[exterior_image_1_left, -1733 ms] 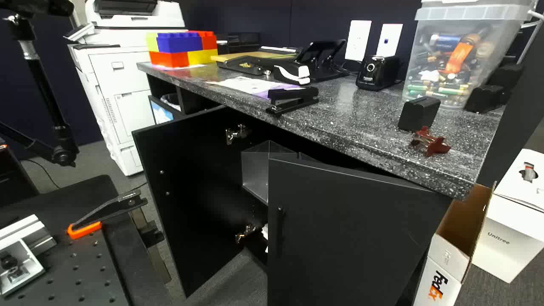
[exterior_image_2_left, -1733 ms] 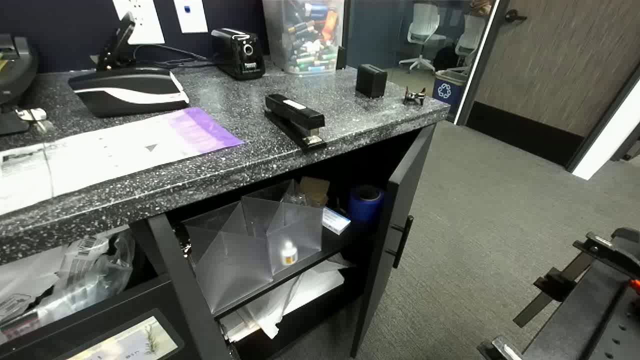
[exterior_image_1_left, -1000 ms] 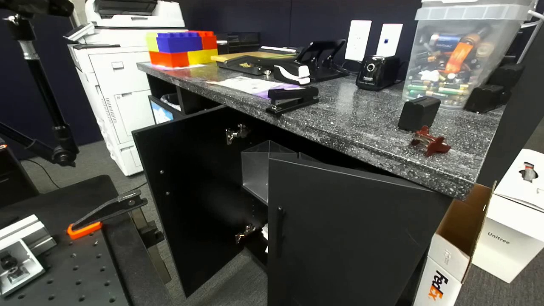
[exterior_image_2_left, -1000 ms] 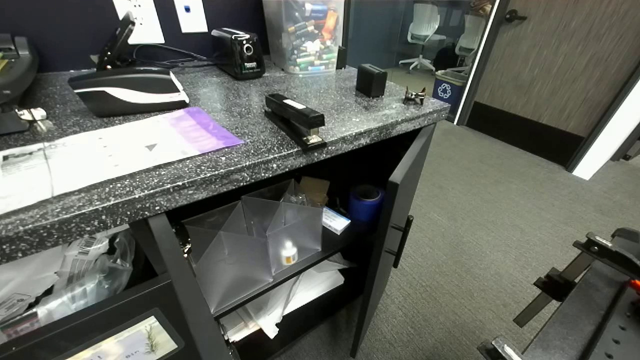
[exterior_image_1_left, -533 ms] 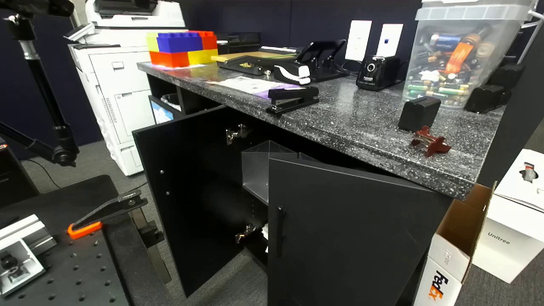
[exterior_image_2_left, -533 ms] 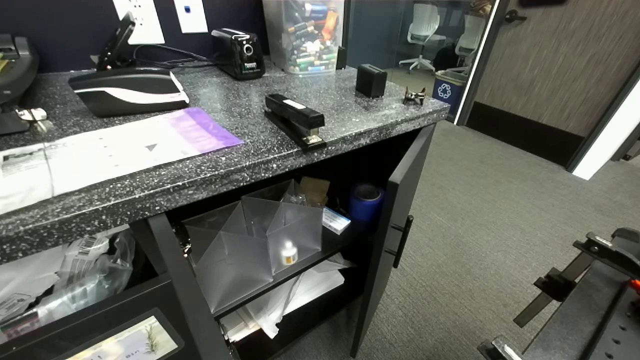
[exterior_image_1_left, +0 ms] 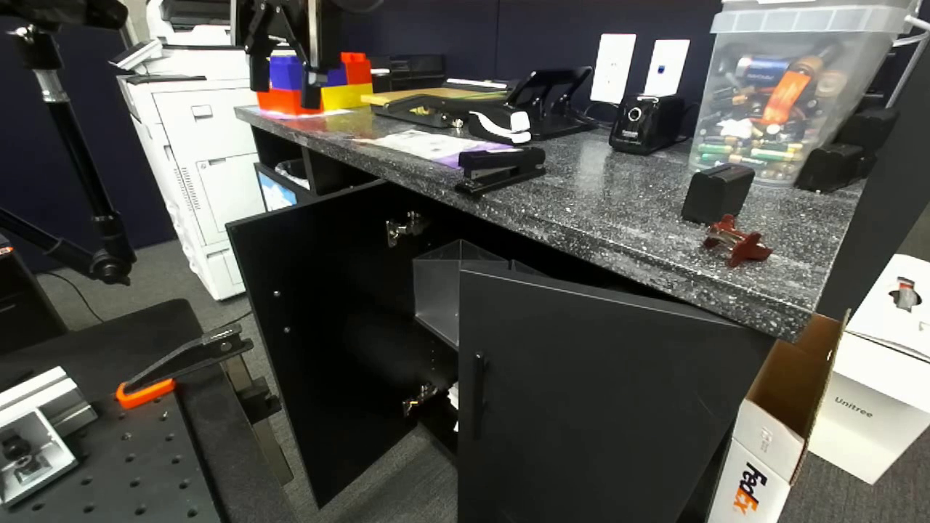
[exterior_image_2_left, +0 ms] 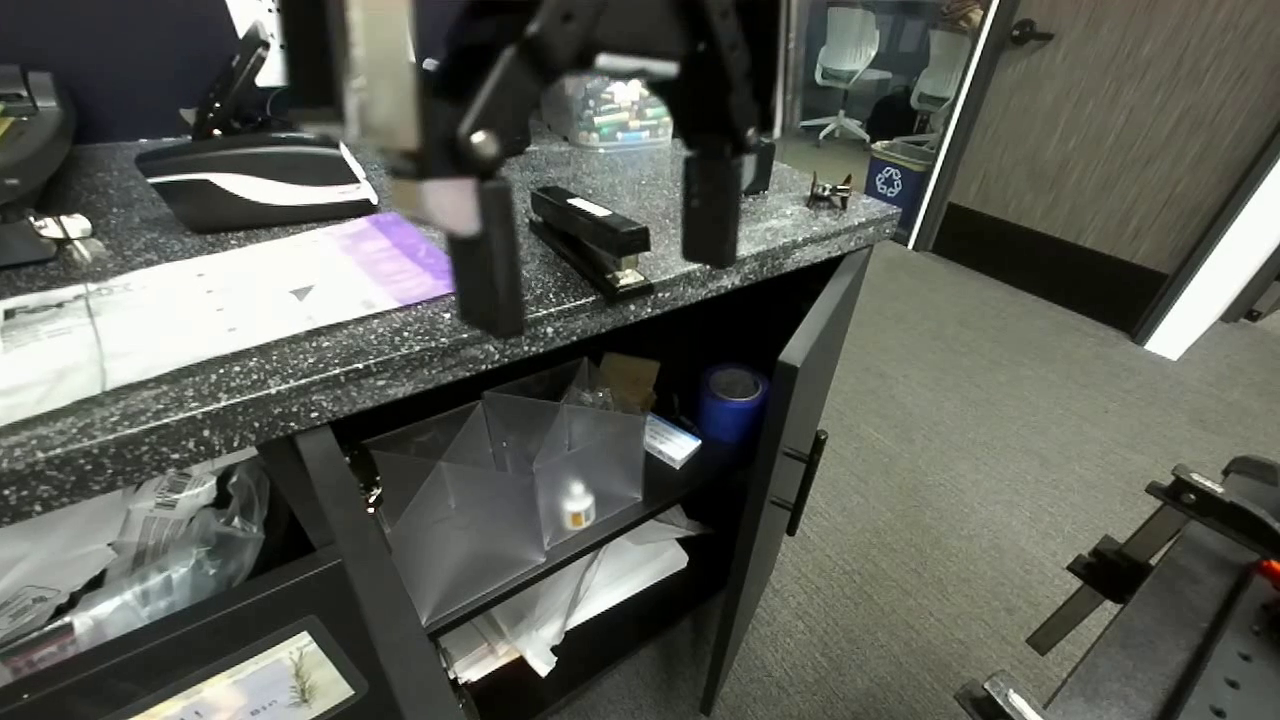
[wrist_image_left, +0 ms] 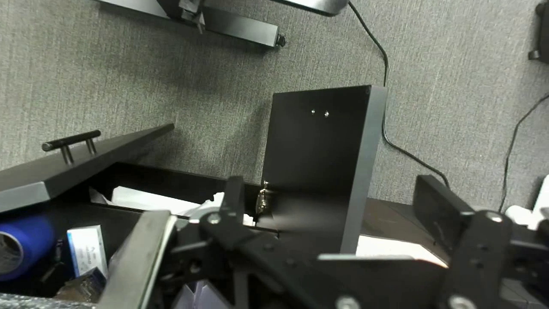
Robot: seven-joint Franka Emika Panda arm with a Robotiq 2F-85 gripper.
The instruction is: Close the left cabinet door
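- Here we have the left cabinet door, swung wide out from beneath the front edge of the table, its inner face bared.
- Nearer the front right corner, the right door stands out too; between the pair we see a clear divider and a blue roll inside.
- And there's the gripper, jaws spread wide and released! In the wrist view we catch the left cabinet door framed between its fingers, lower down.
- Plenty of carpet opens off the front edge, though a perforated bench with an orange-handled clamp stands across from it, and a cable trails near the door.
- Up top, a stapler sits close to the front edge, a purple-ended sheet left of it; bright blocks hold the left end.
- Toward the front right corner we spot a dark red pronged piece, a black block just behind, then a clear tub of batteries at the back.
- Just below that corner, a carton reads "FedEx"; the white box beside it reads "Unitree".
- Past the right end, a blue bin wears recycling arrows.
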